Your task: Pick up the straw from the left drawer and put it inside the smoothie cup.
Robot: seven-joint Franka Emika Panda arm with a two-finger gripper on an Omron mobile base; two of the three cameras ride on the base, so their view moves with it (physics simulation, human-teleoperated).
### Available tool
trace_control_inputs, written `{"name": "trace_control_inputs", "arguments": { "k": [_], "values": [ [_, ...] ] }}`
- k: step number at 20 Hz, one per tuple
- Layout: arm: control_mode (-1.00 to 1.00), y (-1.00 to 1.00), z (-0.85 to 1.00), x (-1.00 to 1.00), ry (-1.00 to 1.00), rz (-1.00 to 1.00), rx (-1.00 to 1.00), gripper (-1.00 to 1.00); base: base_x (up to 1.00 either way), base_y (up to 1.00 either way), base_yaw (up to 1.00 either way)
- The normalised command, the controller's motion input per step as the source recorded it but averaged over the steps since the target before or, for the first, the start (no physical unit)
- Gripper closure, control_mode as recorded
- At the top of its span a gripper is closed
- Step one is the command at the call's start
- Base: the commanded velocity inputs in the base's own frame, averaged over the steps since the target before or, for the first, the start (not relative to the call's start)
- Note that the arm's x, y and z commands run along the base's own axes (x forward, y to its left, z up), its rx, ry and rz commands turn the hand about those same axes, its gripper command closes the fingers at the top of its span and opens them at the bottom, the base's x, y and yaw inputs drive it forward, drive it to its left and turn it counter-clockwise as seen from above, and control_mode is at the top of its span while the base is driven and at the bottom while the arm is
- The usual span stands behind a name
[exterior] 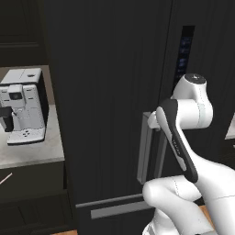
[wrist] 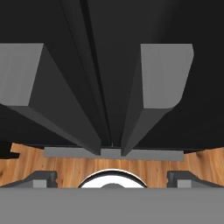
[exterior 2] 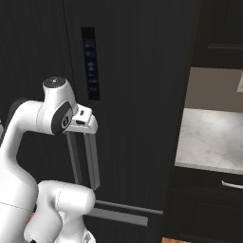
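Observation:
The straw (exterior: 5,179) shows as a thin whitish tip at the far left edge, under the counter. It lies in a dark shallow recess that looks like the left drawer (exterior: 36,180) standing open. The smoothie cup is out of view. My gripper (wrist: 113,178) is open, its two dark fingertips (wrist: 43,178) wide apart with nothing between them. It hangs close in front of the black fridge and points down along the fridge's grey handles, well to the right of the straw and higher. In both base views my own arm hides the fingers.
A tall black fridge (exterior: 110,92) with two grey vertical handles (wrist: 162,78) stands straight ahead. A white-and-black coffee machine (exterior: 22,105) sits on the left counter (exterior: 32,153). To the right are a marble counter (exterior 2: 213,137) and a drawer with a silver handle (exterior 2: 232,185). The wooden floor (wrist: 65,168) lies below.

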Motion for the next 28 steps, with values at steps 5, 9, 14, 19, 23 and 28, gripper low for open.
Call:
{"name": "trace_control_inputs", "arguments": {
  "k": [5, 9, 14, 19, 23, 28],
  "values": [
    [1.0, 0.0, 0.0, -0.01, 0.0, 0.0, 0.0, -1.0, -0.05, 0.0, 0.0],
    [1.0, 0.0, 0.0, 0.0, 0.0, 0.0, 0.0, -1.0, -0.5, 0.0, 0.0],
    [1.0, 0.0, 0.0, 0.0, 0.0, 0.0, 0.0, -1.0, -0.69, 0.0, 0.01],
    [1.0, 0.0, 0.0, 0.0, 0.0, 0.0, 0.0, -1.0, -0.41, 0.38, 0.05],
    [1.0, 0.0, 0.0, 0.0, 0.0, 0.0, 0.0, -1.0, -0.06, 0.81, 0.03],
    [1.0, 0.0, 0.0, 0.0, 0.0, 0.0, 0.0, -1.0, 0.0, 0.96, 0.0]
  ]
}}
